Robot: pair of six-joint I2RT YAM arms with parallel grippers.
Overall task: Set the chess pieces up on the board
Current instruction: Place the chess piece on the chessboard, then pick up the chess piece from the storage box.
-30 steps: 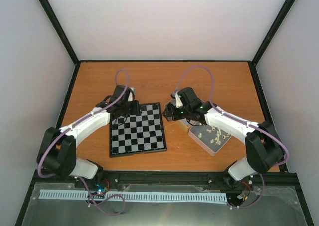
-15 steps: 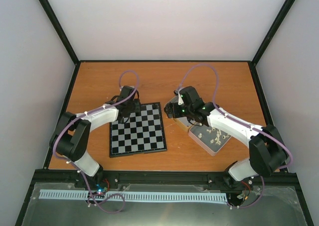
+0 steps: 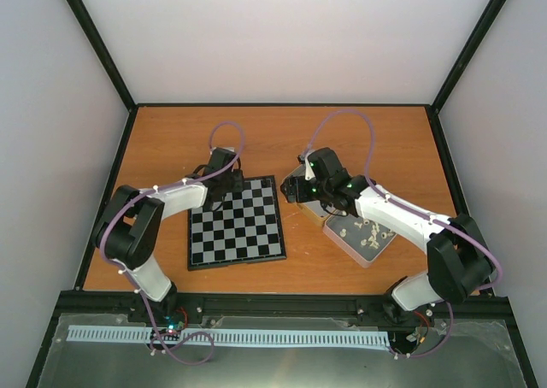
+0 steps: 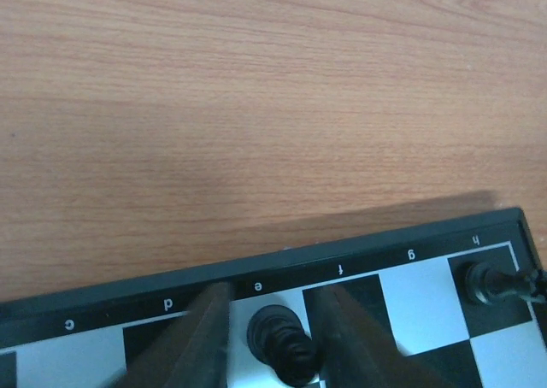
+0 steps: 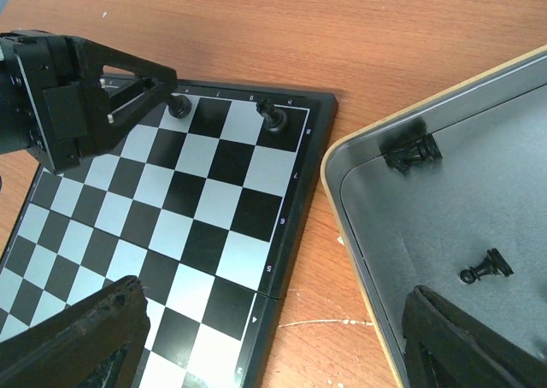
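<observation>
The board lies left of centre on the wooden table. My left gripper is low over its far edge, jaws a little open around a black chess piece that stands on the white e square, with a thin gap showing at the left finger. A second black piece stands on the h corner square. In the right wrist view those two pieces stand on the far row. My right gripper hangs wide open and empty over the strip between the board and a tin.
A silver tin with grey lining lies right of the board with two black pieces in it. A second tin with several cream pieces sits nearer the right arm. Black frame rails edge the table.
The left arm has swung its elbow inward while its gripper stays at the board's far edge, and its jaws have eased apart round the piece. The right gripper shifted slightly, then held still.
</observation>
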